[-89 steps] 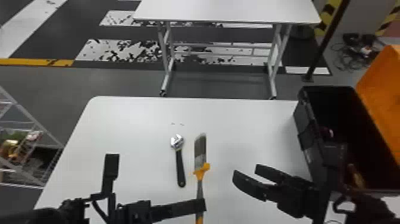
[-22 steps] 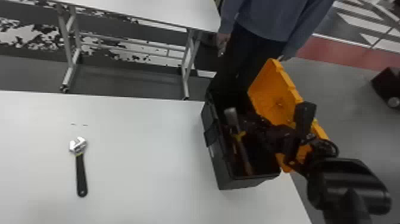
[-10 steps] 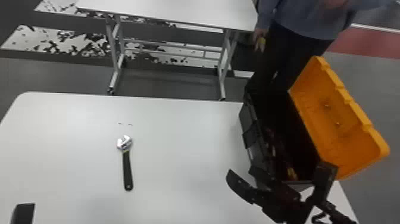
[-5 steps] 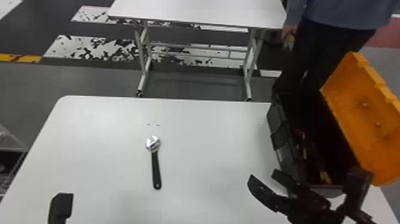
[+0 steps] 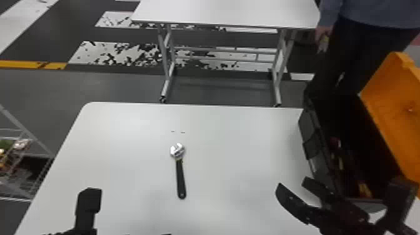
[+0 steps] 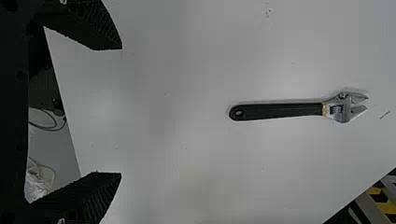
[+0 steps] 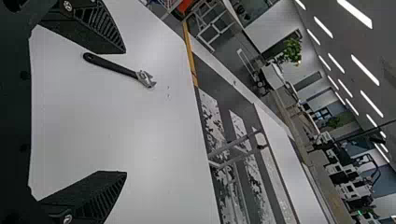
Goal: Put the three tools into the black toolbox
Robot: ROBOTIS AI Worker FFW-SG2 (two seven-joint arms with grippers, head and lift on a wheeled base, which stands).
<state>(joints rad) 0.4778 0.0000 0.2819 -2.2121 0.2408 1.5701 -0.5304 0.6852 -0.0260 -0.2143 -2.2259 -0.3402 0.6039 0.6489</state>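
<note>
Black fingers of the left gripper and the right gripper stand wide apart, holding nothing. Farther, one adjustable wrench lies on the white table. At right stands the black toolbox, its orange lid open.

Viewed from my station: the wrench has a glossy metal head and a smooth, low-sheen black grip resembling plastic or rubber. I record the toolbox at right as black plastic, matt, with its lid in smooth orange plastic. The near table is smooth with a faint sheen; the far table pairs a smooth top with metal legs. My right gripper shows matt, ribbed finger faces.
</note>
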